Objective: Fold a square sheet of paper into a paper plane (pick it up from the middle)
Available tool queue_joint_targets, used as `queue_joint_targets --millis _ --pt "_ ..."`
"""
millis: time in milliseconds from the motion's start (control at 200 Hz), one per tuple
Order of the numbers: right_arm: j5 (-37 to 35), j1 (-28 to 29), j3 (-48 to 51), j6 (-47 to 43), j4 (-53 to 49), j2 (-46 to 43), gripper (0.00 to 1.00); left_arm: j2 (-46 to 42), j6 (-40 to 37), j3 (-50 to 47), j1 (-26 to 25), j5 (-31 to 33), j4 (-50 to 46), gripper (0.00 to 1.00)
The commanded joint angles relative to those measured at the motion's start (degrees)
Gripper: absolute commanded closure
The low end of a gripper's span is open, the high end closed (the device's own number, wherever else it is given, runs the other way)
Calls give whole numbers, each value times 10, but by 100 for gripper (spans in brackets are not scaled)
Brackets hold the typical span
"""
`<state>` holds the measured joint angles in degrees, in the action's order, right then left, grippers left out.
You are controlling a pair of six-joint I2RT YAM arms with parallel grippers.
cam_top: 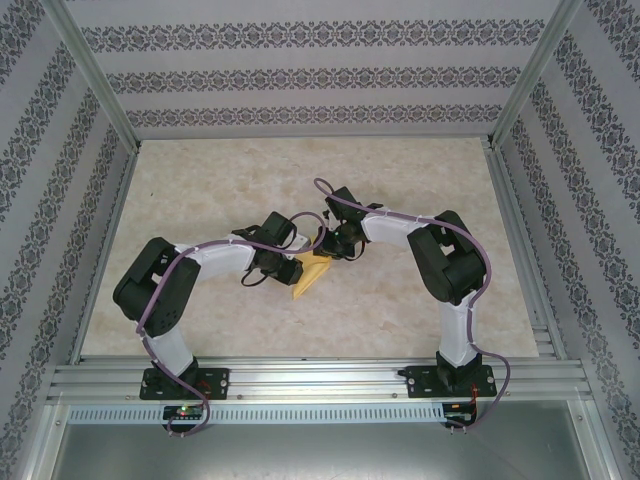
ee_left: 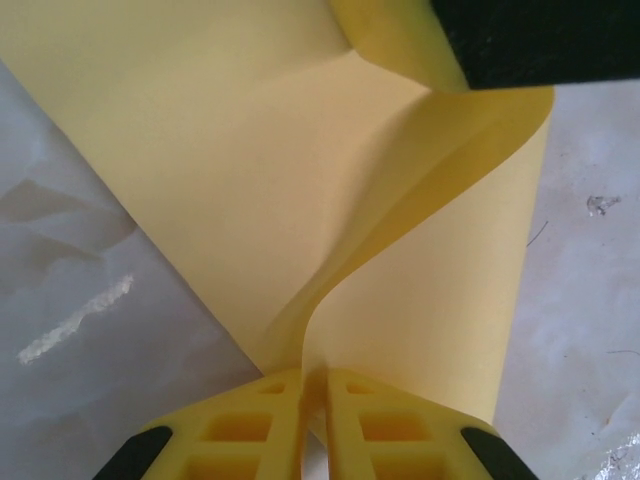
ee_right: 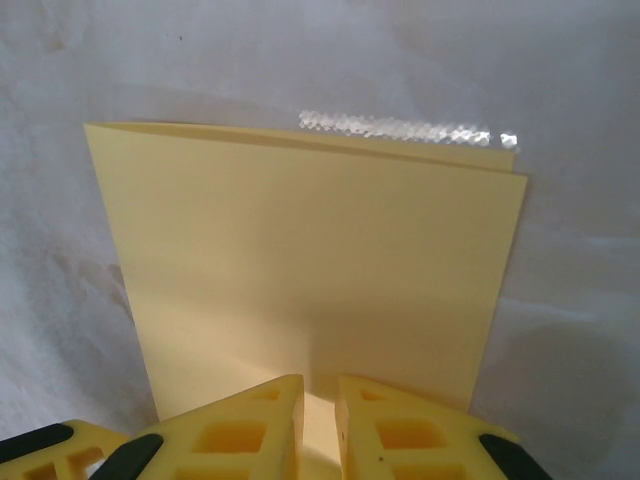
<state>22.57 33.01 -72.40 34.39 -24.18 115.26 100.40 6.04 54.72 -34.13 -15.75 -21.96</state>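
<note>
The square sheet of paper (cam_top: 314,276) is yellow and lies folded at the middle of the table, between my two grippers. My left gripper (cam_top: 293,272) meets it from the left. In the left wrist view its yellow fingers (ee_left: 250,425) are part open around a raised ridge of the paper (ee_left: 220,180), where the sheet curves upward. My right gripper (cam_top: 338,250) comes from the far right. In the right wrist view the right gripper (ee_right: 320,385) is part open around the near edge of the doubled sheet (ee_right: 310,260).
The table (cam_top: 420,190) is pale marbled, inside an aluminium frame with patterned walls. A black part of the right gripper (ee_left: 530,40) hangs over the lifted flap. A strip of shiny tape (ee_right: 400,127) sits on the table just beyond the paper.
</note>
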Motion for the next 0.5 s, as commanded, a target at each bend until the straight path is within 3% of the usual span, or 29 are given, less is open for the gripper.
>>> queue_joint_targets --millis 0,495 --pt "-13 8 -3 1 0 20 82 14 -15 13 8 10 10 85" --pt "-15 6 -6 1 -2 6 82 9 -18 4 8 5 2 86"
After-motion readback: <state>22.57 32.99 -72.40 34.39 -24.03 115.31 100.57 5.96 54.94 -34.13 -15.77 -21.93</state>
